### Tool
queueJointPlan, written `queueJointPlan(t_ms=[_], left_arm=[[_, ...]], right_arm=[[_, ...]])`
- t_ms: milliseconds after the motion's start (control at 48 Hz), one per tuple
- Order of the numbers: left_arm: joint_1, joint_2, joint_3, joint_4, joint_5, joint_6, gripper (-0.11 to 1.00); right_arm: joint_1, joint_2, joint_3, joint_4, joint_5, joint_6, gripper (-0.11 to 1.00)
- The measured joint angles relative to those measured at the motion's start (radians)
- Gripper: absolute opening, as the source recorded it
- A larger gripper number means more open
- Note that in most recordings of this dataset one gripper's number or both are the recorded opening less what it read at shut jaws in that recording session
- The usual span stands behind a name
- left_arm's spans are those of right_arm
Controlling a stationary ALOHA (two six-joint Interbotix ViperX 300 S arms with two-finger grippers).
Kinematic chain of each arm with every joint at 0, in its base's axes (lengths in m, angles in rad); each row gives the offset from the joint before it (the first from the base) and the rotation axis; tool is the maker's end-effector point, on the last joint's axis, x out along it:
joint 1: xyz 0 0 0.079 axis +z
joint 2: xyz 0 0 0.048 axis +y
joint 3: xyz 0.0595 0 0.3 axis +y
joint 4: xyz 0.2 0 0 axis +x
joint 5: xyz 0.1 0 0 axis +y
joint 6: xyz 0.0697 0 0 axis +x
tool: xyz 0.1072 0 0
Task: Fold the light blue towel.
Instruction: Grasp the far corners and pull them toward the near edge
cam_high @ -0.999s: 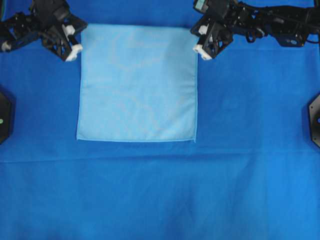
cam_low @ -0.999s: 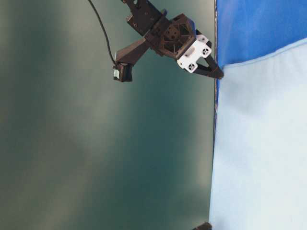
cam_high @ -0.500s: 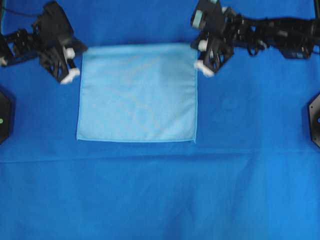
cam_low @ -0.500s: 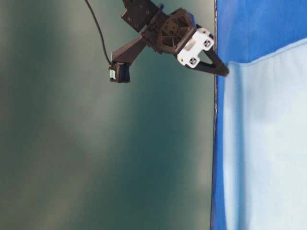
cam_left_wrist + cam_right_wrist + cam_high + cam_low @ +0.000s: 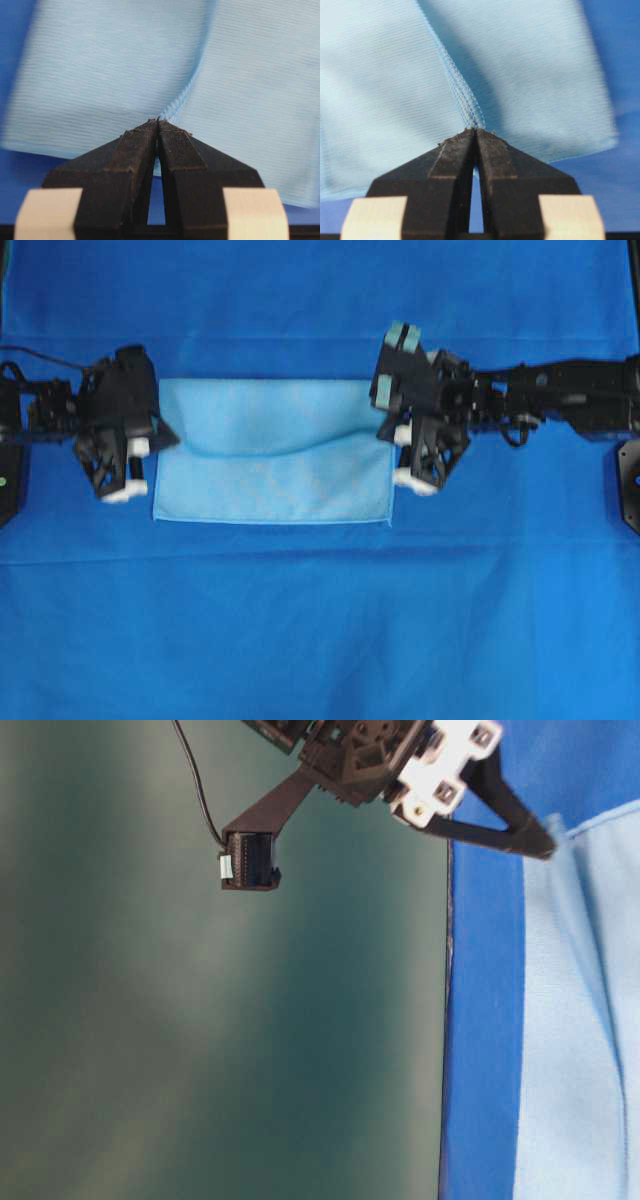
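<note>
Mid-fold: your left gripper (image 5: pixel 150 445) and right gripper (image 5: pixel 392 432) were each clamped on a far corner of the towel (image 5: pixel 275 480), frame centre, half doubled. Next: match corners to near hem, release.

A royal-blue sheet (image 5: pixel 320 620) covers the table.

We see the light blue towel (image 5: pixel 100 75) as a soft matt cloth with a fine ribbed weave and a stitched, slightly darker hem. The royal-blue sheet (image 5: pixel 320 620) over the tabletop is a smoother matt fabric with faint creases. The left tool (image 5: pixel 158 125) and right tool (image 5: pixel 476 132) have matt black plastic fingers (image 5: pixel 445 170) with a rough, grainy face, and pale smooth blocks behind them.
</note>
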Motion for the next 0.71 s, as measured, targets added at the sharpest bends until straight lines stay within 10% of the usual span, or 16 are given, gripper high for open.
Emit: queueJointPlan(t_ms=[396, 708], left_arm=[[-0.227, -0.006, 0.0, 0.0, 0.048, -0.204, 0.01], [-0.262, -0.021, 0.0, 0.0, 0.052, -0.222, 0.01]], right_arm=[[0.141, 0.0, 0.0, 0.0, 0.026, 0.087, 0.02], [0.156, 0.0, 0.0, 0.002, 0.026, 0.097, 0.02]])
